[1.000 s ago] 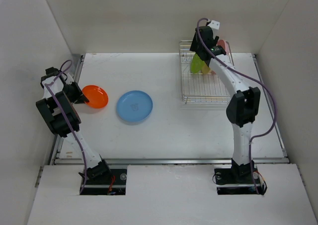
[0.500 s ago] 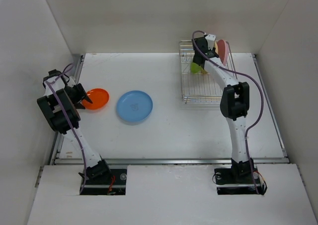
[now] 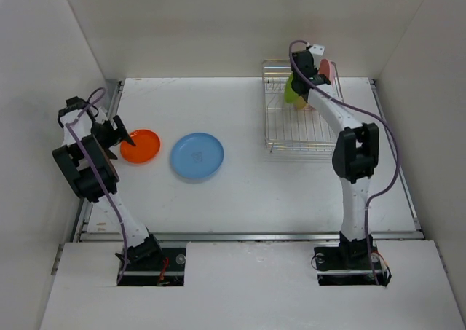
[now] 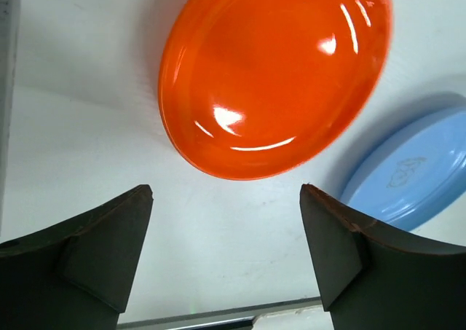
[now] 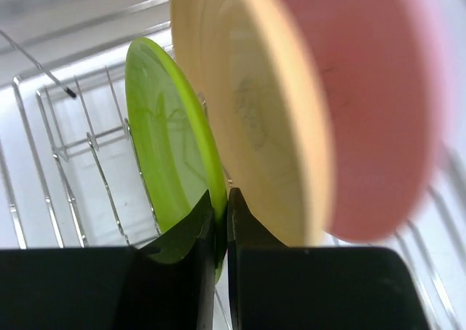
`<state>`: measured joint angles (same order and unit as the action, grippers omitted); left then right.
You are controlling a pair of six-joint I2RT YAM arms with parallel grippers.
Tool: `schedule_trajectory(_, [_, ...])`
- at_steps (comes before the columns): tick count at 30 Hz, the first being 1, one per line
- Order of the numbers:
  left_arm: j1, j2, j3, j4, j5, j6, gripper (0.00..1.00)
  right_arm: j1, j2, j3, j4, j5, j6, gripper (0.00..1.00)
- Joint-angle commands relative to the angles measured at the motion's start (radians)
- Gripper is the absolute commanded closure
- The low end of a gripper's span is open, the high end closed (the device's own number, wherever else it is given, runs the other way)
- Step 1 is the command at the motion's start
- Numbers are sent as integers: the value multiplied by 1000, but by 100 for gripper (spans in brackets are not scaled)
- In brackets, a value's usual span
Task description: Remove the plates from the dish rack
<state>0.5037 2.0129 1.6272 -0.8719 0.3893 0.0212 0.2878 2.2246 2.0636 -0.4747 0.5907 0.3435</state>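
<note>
The orange plate (image 3: 140, 146) (image 4: 277, 75) lies flat on the table, left of the blue plate (image 3: 197, 156) (image 4: 411, 173). My left gripper (image 3: 120, 140) (image 4: 226, 191) stands open just off the orange plate's left rim, with nothing between its fingers. In the dish rack (image 3: 273, 146) (image 5: 51, 155) at the back right stand three plates on edge: lime green (image 3: 293, 91) (image 5: 171, 133), pale yellow (image 5: 255, 119) and pink (image 3: 329, 71) (image 5: 364, 104). My right gripper (image 3: 301, 81) (image 5: 220, 195) is shut on the green plate's rim, its right finger between green and yellow.
White walls enclose the table on the left, back and right. A raised metal edge (image 4: 9, 89) runs along the table's left side close to my left gripper. The right arm's purple cable (image 3: 389, 148) loops beside the rack.
My left gripper opened and let go of the orange plate, which now lies flat. My right gripper closed on the green plate's rim in the rack.
</note>
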Motion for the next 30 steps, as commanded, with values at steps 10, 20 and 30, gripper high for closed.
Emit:
schedule_trajectory(10, [-16,-292,-21,-131,86,146,15,175,-460,-154,122,111,-103,100])
schedule_trajectory(20, [-252,-482,-9,-406,382,479,11,369,-523,-514,359,-862,-81,100])
schedule_trajectory(30, [-387,-523,-165,-245,166,388,11,522,-413,-553,608,-1054,26,100])
